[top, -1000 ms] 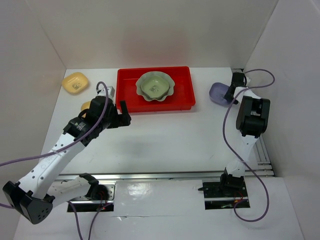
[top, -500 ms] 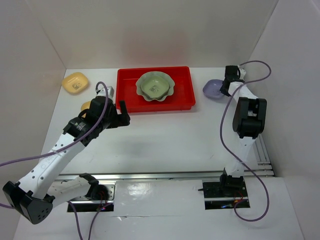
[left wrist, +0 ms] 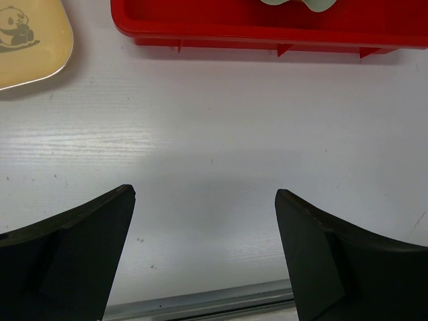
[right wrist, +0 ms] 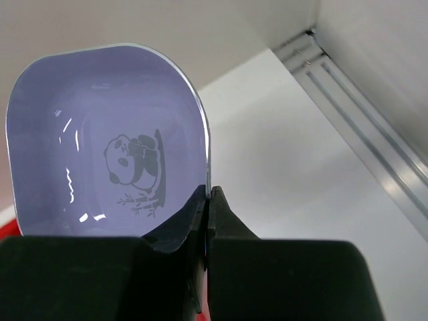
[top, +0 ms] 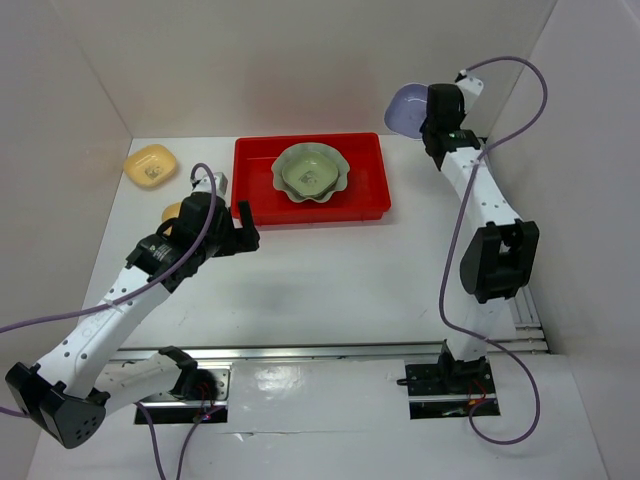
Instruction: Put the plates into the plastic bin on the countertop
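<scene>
My right gripper (top: 432, 118) is shut on the rim of the lavender plate (top: 408, 108) and holds it in the air, just right of the red plastic bin (top: 310, 212). In the right wrist view the fingers pinch the edge of that panda-printed plate (right wrist: 100, 134) at the gripper (right wrist: 208, 194). The large pale-green scalloped plate (top: 311, 172) lies inside the bin. A yellow plate (top: 151, 166) sits on the countertop at the far left, and another yellow one (top: 172, 212) peeks from under my left arm. My left gripper (top: 246, 222) stands open over bare countertop, in front of the bin's left end.
White walls close in the countertop on three sides. A small whitish part of my left wrist shows beside the bin's left end. In the left wrist view the bin's front wall (left wrist: 267, 30) and a yellow plate (left wrist: 30, 40) lie ahead of the open gripper (left wrist: 204, 247).
The right gripper closed on the lavender plate at the right of the countertop, then lifted it and carried it back and leftward. The left arm stayed still.
</scene>
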Robot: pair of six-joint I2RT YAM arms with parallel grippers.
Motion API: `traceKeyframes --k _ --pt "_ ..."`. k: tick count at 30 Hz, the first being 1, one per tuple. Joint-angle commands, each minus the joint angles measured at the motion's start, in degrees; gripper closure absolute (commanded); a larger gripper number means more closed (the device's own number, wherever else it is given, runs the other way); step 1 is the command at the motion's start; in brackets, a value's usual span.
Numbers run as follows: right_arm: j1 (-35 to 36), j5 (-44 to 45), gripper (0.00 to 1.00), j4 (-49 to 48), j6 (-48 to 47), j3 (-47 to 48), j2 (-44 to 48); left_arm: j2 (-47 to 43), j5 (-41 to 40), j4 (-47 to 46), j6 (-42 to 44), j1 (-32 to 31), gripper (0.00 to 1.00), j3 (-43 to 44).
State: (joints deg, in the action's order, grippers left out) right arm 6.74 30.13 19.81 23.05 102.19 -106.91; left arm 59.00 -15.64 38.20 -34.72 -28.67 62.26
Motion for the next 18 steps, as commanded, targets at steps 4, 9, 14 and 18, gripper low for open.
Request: traceKeyframes --k 4,9,14,18 --pt "2.57 -25.5 1.0 -6.89 -8.7 3.01 0.92 -0.56 -0.97 -0.49 0.09 0.28 0.01 1.81" --pt "6.87 -47.34 1.0 -6.11 -17.41 10.82 -6.96 -0.56 0.16 -0.49 0.09 0.28 0.01 1.81" --pt "12.59 -44.03 1.0 4.97 -25.77 27.41 -18.67 0.06 0.79 -0.49 0.09 0.28 0.01 1.81" --pt "13.38 -44.02 1.0 3.92 -25.87 28.06 -23.6 0.06 0.17 -0.49 0.09 0.28 0.01 1.29"
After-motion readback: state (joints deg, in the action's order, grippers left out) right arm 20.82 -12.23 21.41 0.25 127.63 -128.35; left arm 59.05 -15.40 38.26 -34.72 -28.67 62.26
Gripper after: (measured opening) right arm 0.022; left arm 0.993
